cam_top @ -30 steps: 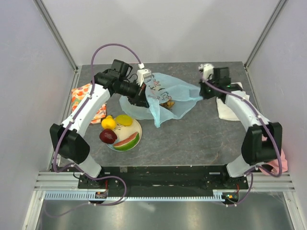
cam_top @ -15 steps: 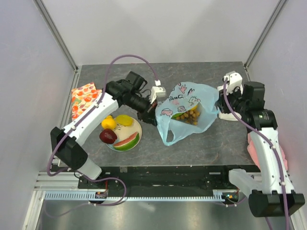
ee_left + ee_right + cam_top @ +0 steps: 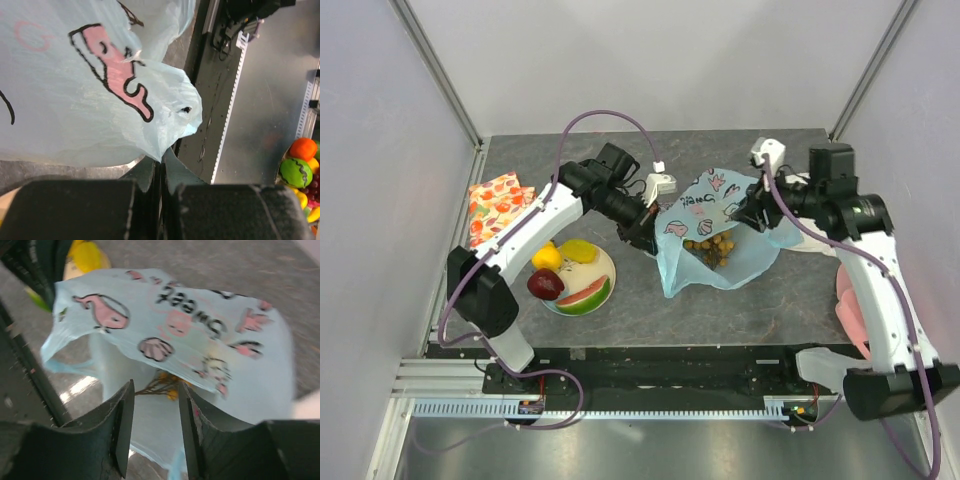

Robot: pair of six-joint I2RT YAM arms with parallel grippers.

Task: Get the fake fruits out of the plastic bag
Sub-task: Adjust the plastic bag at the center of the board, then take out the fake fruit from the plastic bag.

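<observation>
The plastic bag [image 3: 740, 262] lies on the grey table [image 3: 640, 310] just to the right of the plate [image 3: 608, 268], its near-left corner close to the plate's rim but not on it. It is light blue and crinkled, printed with pink, dark-outlined cartoon shapes, and its mouth is held up and open. Through the opening a tan grape bunch [image 3: 710, 248] shows inside the bag, near its middle.

The left gripper [image 3: 645, 228] sits above and to the right of the plate, at the bag edge nearest it. In the left wrist view its fingers [image 3: 145, 175] are pressed together with a fold of the blue film pinched between them, and the printed sheet rises away from the tips.

The right gripper [image 3: 748, 215] is farther right of the plate, on the bag's opposite side. In the right wrist view its fingers [image 3: 122, 425] stand apart with a clear gap. The bag and the grape stem show through that gap, and no film can be seen clamped between the pads.

Four fake fruits rest on the plate:
- a yellow lemon [image 3: 546, 257] at its far-left rim
- a yellow-green piece [image 3: 580, 250] beside the lemon
- a dark red apple [image 3: 545, 285] at the left
- a watermelon slice [image 3: 586, 296] along the near edge

An orange-red patterned cloth [image 3: 495, 198] lies beyond the plate to the left, apart from it.
</observation>
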